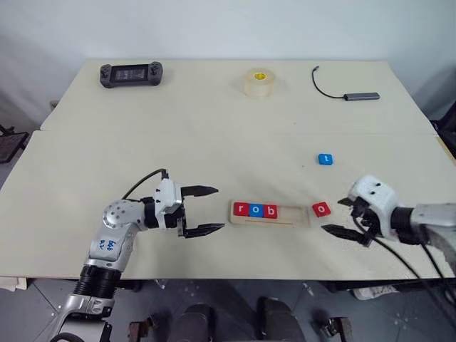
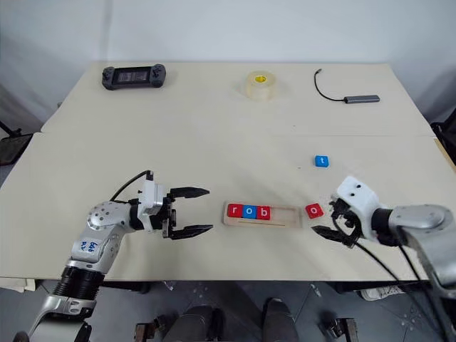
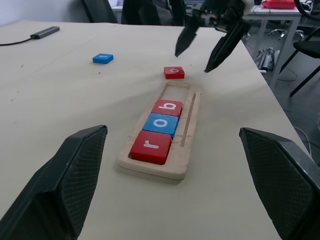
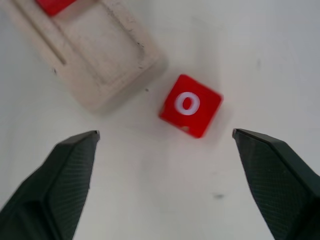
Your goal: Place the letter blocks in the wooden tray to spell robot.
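1. Left eye view: one wooden tray [image 1: 269, 214] near the table's [image 1: 178, 135] front edge, holding three letter blocks side by side at its left end: red r [image 1: 241, 209], blue o [image 1: 257, 210], red b [image 1: 271, 211]. Its right part is bare. Two loose blocks: red o [image 1: 321, 209] just beside the tray's right end, and blue t [image 1: 325, 159] further back, well apart. Five blocks in all, three red and two blue. Also one handheld controller [image 1: 130, 74], one tape roll [image 1: 259, 82], and one cabled adapter [image 1: 354, 93] along the far side.
2. Right eye view: left gripper [image 2: 191, 211] hovers left of the tray, fingers spread, holding nothing. Right gripper [image 2: 329, 217] sits beside the red o, fingers apart, empty.
3. Left wrist view: the tray's three blocks read r, o, b; two loose blocks beyond.
4. Right wrist view: one red o lies flat on the table between the wide-spread fingers [image 4: 62, 175], untouched, just off the tray's end.
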Robot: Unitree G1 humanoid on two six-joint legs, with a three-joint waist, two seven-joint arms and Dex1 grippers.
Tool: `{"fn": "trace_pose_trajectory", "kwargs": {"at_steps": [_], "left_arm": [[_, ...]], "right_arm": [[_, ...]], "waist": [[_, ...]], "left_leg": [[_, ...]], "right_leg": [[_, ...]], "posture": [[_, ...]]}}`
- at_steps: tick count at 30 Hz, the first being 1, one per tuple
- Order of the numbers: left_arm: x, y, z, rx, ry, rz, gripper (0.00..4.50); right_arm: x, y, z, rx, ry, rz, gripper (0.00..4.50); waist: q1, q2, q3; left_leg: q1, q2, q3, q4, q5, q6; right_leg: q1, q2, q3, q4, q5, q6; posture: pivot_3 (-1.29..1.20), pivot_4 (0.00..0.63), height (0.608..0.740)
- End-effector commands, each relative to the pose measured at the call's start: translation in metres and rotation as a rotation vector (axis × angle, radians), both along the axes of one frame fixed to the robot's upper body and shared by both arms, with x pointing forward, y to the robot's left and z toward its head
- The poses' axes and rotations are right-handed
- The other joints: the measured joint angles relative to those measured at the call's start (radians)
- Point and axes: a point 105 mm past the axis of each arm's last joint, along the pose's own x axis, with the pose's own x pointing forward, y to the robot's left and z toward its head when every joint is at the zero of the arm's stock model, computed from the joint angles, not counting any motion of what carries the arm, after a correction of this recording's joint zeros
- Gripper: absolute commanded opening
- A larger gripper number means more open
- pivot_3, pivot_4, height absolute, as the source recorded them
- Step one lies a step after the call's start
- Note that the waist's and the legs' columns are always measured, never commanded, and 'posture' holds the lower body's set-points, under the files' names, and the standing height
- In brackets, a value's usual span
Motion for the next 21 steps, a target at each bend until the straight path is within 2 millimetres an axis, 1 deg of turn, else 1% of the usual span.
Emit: {"fn": "trace_pose_trajectory", "kwargs": {"at_steps": [1, 3, 9, 13, 17, 20, 21], "left_arm": [[0.000, -0.002, 0.010, -0.005, -0.053, -0.013, 4.50], [0.000, -0.003, 0.010, -0.006, -0.055, -0.014, 4.50], [-0.002, -0.005, 0.012, -0.011, -0.064, -0.016, 4.50], [-0.003, -0.005, 0.013, -0.013, -0.067, -0.012, 4.50], [-0.004, -0.004, 0.014, -0.013, -0.068, -0.007, 4.50], [-0.005, -0.003, 0.014, -0.009, -0.068, -0.002, 4.50], [-0.005, -0.002, 0.014, -0.009, -0.068, -0.001, 4.50]], "right_arm": [[0.010, -0.005, 0.012, -0.063, -0.059, 0.206, 4.46], [0.017, -0.010, 0.009, -0.115, -0.070, 0.273, 4.46], [0.030, -0.014, -0.003, -0.128, 0.020, 0.405, 4.46], [0.043, -0.015, -0.010, -0.138, 0.026, 0.423, 4.46], [0.045, -0.014, -0.017, -0.137, 0.072, 0.441, 4.46], [0.046, -0.014, -0.021, -0.126, 0.086, 0.432, 3.85], [0.046, -0.014, -0.022, -0.123, 0.092, 0.429, 3.53]], "waist": [[0.000, 0.000, 0.000], [0.000, 0.000, 0.000], [0.001, 0.000, 0.000], [0.001, 0.000, 0.000], [0.001, 0.000, 0.000], [0.002, 0.000, 0.000], [0.001, 0.000, 0.000]], "left_leg": [[0.000, 0.000, 0.000, 0.000, 0.000, 0.000], [0.000, 0.000, 0.000, 0.000, 0.000, 0.000], [-0.001, 0.000, -0.001, 0.000, 0.000, -0.001], [-0.001, 0.000, -0.002, 0.001, 0.000, -0.001], [-0.001, 0.001, -0.002, 0.001, 0.001, -0.002], [-0.001, 0.001, -0.003, 0.001, 0.001, -0.002], [-0.001, 0.001, -0.003, 0.001, 0.001, -0.002]], "right_leg": [[0.000, 0.000, 0.000, 0.000, 0.000, 0.000], [0.000, 0.000, 0.000, 0.000, 0.000, 0.000], [0.000, -0.001, -0.002, -0.001, 0.000, 0.000], [0.000, -0.001, -0.003, -0.002, 0.000, 0.000], [0.000, -0.001, -0.004, -0.002, 0.000, 0.000], [0.001, -0.001, -0.004, -0.002, 0.000, 0.000], [0.001, -0.001, -0.004, -0.002, 0.000, 0.000]], "posture": [[0.00, 0.150, 0.740], [0.00, 0.150, 0.740], [0.00, 0.150, 0.740], [0.00, 0.150, 0.740], [0.00, 0.150, 0.740], [0.00, 0.150, 0.740], [0.00, 0.150, 0.740]]}}
